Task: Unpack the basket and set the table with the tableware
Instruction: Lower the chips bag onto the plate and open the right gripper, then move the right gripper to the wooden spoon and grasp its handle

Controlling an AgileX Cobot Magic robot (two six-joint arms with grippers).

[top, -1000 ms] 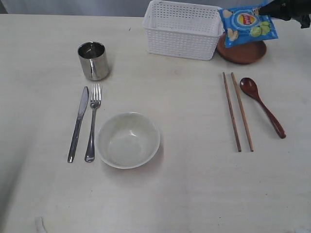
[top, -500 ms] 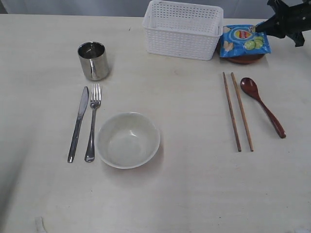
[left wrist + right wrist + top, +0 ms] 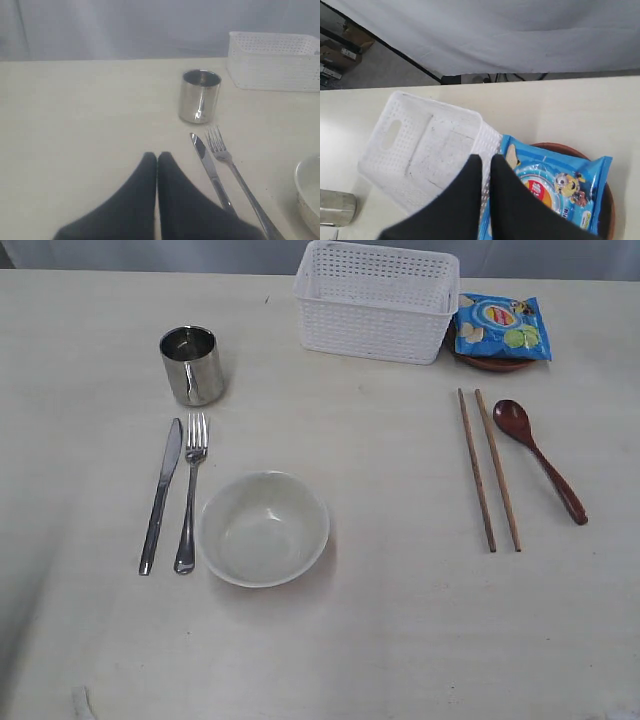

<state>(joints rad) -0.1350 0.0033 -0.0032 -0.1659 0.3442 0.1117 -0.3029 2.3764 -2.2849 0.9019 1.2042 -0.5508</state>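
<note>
**One of each piece laid out, two chopsticks, and a chips packet covering the plate**

The pale table holds every piece in the exterior view. From the left there is one steel cup, standing upright. Nearer the camera lie one knife and one fork, side by side and close together, with their handles pointing toward the camera. Just right of the fork sits one off-white bowl, open side up and close to the fork's handle.

At the far middle of the table stands one white basket, upright. Just beside its right end is one round brown plate. One blue chips packet lies flat on the plate and covers most of it, leaving only the near rim and a sliver by the basket visible.

In front of the plate lie two wooden chopsticks, nearly parallel and slightly apart. Right of them is one red-brown spoon, set at a slant with its bowl toward the plate.

Neither arm appears in the exterior view. In its wrist view, the left gripper hangs over bare table near the knife, with its fingers pressed together and nothing between them. In the right wrist view, the right gripper hovers above the basket's wall next to the packet. Only a narrow slit separates its fingers, and they hold nothing.
</note>
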